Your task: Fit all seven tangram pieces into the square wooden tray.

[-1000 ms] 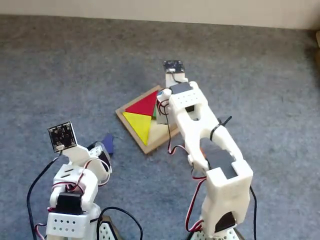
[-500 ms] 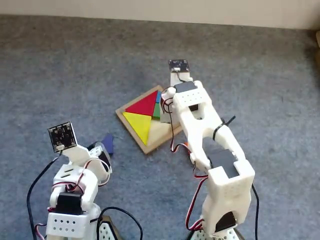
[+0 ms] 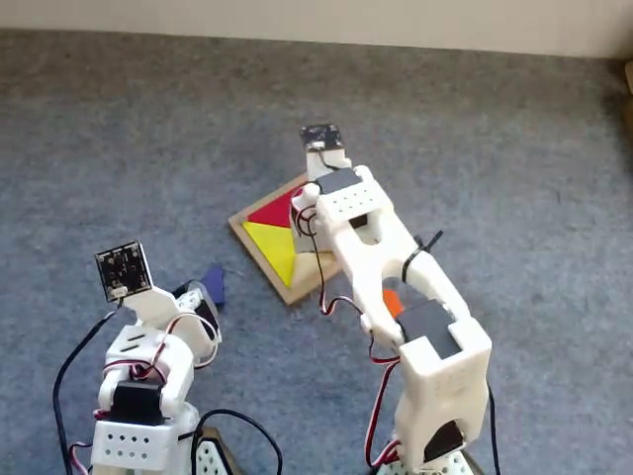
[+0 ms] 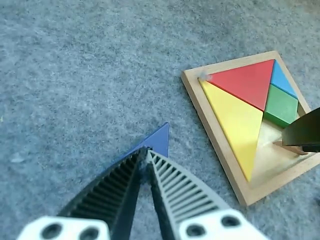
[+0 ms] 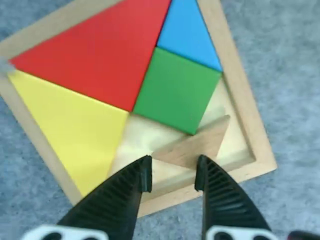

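Right arm has swung left over the square wooden tray (image 5: pixel 252 142). Right gripper (image 5: pixel 173 162), jaws narrowly apart, straddles an unpainted wooden triangle (image 5: pixel 192 145) lying askew in the tray's vacant area. Left gripper (image 4: pixel 147 152), jaws closed, hovers above a dark blue triangle (image 4: pixel 158 140) left of the tray. Step in hand is probably seating the wooden triangle, which next needs turning flush.

The left arm (image 3: pixel 148 376) and the right arm (image 3: pixel 381 247) have white plastic shells with black motors inside. Red and black cables (image 3: pixel 377 416) run along them. The left gripper (image 4: pixel 146 152) has ribbed fingers, one black, one grey; the right gripper (image 5: pixel 172 172) has both black.
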Controlling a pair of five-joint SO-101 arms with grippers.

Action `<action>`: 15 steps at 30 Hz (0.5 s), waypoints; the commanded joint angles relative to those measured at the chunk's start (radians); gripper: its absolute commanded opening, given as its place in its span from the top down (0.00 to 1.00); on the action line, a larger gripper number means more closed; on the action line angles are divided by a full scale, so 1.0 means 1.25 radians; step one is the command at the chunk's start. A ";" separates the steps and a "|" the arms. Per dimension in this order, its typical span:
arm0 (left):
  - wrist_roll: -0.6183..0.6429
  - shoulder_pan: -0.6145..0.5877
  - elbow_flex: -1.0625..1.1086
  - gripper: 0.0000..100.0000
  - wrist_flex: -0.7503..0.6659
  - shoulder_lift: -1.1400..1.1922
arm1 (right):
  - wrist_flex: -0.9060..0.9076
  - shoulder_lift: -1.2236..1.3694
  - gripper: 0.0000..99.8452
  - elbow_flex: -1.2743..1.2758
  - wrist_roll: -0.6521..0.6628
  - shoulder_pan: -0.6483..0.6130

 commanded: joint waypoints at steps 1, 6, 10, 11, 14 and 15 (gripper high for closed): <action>-0.005 -0.004 0.015 0.99 0.005 -0.030 | 0.023 -0.021 0.85 -0.018 -0.005 0.004; -0.005 -0.004 0.015 0.99 0.005 -0.030 | 0.052 -0.020 0.85 -0.073 -0.009 0.033; -0.005 -0.003 0.015 0.99 0.005 -0.030 | 0.068 -0.020 0.85 -0.102 -0.010 0.045; -0.005 -0.003 0.015 0.99 0.005 -0.030 | 0.068 -0.019 0.85 -0.105 -0.011 0.045; -0.005 -0.003 0.015 0.99 0.005 -0.030 | 0.060 -0.014 0.85 -0.101 -0.011 0.040; -0.005 -0.003 0.015 0.99 0.005 -0.030 | 0.048 -0.012 0.85 -0.100 -0.011 0.039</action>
